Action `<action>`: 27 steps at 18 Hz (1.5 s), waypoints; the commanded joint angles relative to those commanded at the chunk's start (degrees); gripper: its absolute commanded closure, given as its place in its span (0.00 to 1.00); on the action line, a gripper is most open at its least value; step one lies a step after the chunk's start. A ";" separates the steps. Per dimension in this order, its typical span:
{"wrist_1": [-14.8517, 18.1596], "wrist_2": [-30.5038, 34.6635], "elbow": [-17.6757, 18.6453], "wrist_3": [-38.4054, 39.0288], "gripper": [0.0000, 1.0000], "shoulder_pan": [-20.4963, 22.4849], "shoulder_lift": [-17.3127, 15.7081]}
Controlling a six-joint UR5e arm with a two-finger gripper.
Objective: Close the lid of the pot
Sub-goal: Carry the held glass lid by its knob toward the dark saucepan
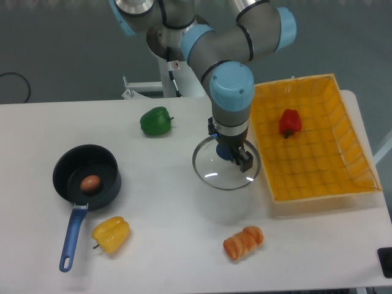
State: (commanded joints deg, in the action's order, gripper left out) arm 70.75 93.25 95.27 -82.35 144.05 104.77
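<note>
Croissant point(243, 242) sits nearest, on the table point(184, 202) below the pot lid point(211, 171). Lid flat, near the yellow basket point(361, 177), well apart from the pot point(86, 177). Gripper point(236, 156) over the lid's centre; jaws' state: cannot tell. Pot uncovered, egg point(90, 183) inside; handle's long axis points toward camera. Closing not yet done

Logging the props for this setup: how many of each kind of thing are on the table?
Peppers: 3, green, yellow, red
Pot: 1
Egg: 1
Pot lid: 1
Bread roll: 1
Basket: 1
Total: 8
</note>
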 joint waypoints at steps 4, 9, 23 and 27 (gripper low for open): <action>0.00 0.00 0.18 0.00 0.45 0.00 -0.18; 0.09 -0.09 0.26 0.00 0.44 0.09 -0.53; 7.47 -0.53 -0.44 5.00 0.44 -8.78 -4.04; 7.56 -0.88 -0.70 9.92 0.44 -13.61 -3.96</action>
State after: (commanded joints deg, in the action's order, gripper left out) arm 78.31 92.37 94.57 -72.43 130.44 100.81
